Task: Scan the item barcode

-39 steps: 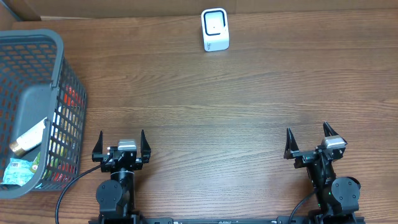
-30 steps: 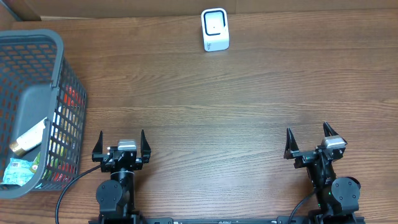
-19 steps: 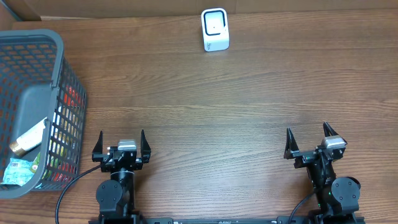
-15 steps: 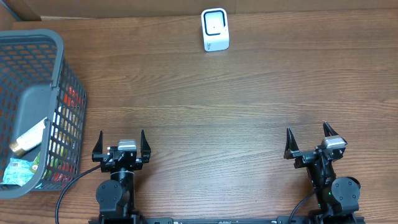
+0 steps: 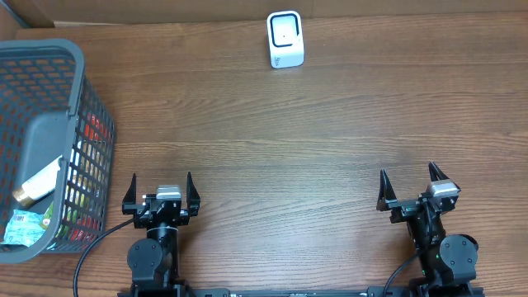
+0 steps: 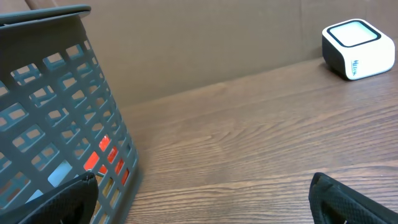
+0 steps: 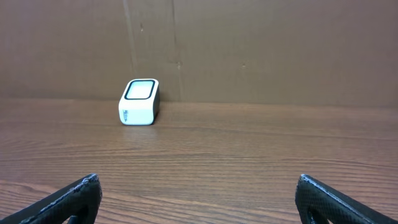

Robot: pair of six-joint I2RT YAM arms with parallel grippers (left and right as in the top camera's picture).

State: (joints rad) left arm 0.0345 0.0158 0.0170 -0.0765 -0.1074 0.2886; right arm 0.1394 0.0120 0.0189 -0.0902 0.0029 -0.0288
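My left tool (image 5: 160, 183) and right tool (image 5: 407, 175) stood wide open, empty. Nothing was picked yet; next I likely needed an item from the basket (image 5: 41, 48), then the scanner (image 5: 285, 39).

White scanner (image 5: 285, 39) stands far centre; items (image 5: 37, 183) lie in grey basket (image 5: 41, 46).

Your grey mesh basket (image 6: 56, 93) fills the 9 o'clock side, and something red (image 6: 99, 155) shows through its lower mesh. The white scanner (image 6: 357, 48) sits at 2 o'clock on the wooden table (image 6: 249, 137), close to the brown cardboard wall (image 6: 199, 43). Your left gripper (image 6: 205, 205) shows only its fingertips (image 6: 68, 202), at 7 and 5 o'clock, spread wide with bare wood between them.
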